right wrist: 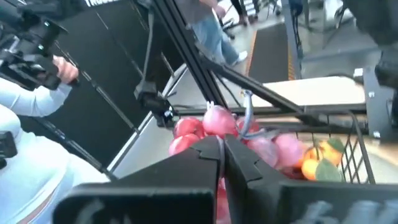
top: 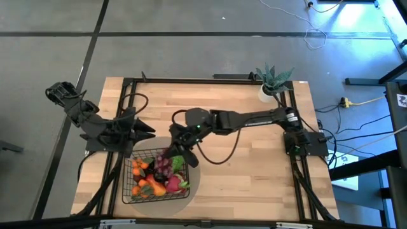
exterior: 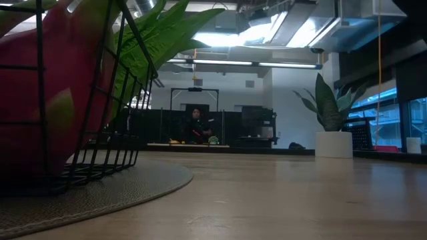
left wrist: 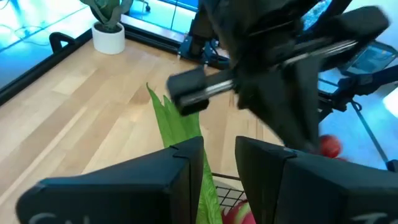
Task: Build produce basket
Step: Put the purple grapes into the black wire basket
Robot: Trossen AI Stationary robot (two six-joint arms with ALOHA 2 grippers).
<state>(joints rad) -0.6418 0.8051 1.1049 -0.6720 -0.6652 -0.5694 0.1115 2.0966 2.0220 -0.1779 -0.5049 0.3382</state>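
Observation:
The black wire basket (top: 126, 183) stands on a round grey mat near the table's near-left corner. It holds oranges (top: 138, 166), a pink dragon fruit (top: 173, 184), a red-orange mango (top: 154, 186) and green leafy stalks (top: 178, 163). My right gripper (top: 173, 151) reaches in from the right, over the basket's far side, shut at a red-purple grape bunch (top: 162, 166). My left gripper (top: 145, 130) hovers open just beyond the basket's far-left corner. In the low view the dragon fruit (exterior: 40, 87) and leaves (exterior: 160, 40) fill the left side. My right gripper (right wrist: 221, 148) holds the red-purple grape bunch at its upper end (right wrist: 214, 124), pinched between the two fingers, coming slanting down from the table's far right. The fingers themselves hide the exact spot. The bunch sits over the fruit in the basket; whether it rests on it I cannot tell.
A spiky plant in a white pot (top: 272, 84) stands at the table's far-right corner. The mat (exterior: 133, 187) spreads past the basket toward the table's middle. Bare wood lies between basket and right edge. A person (right wrist: 31, 124) stands beyond the table's near side.

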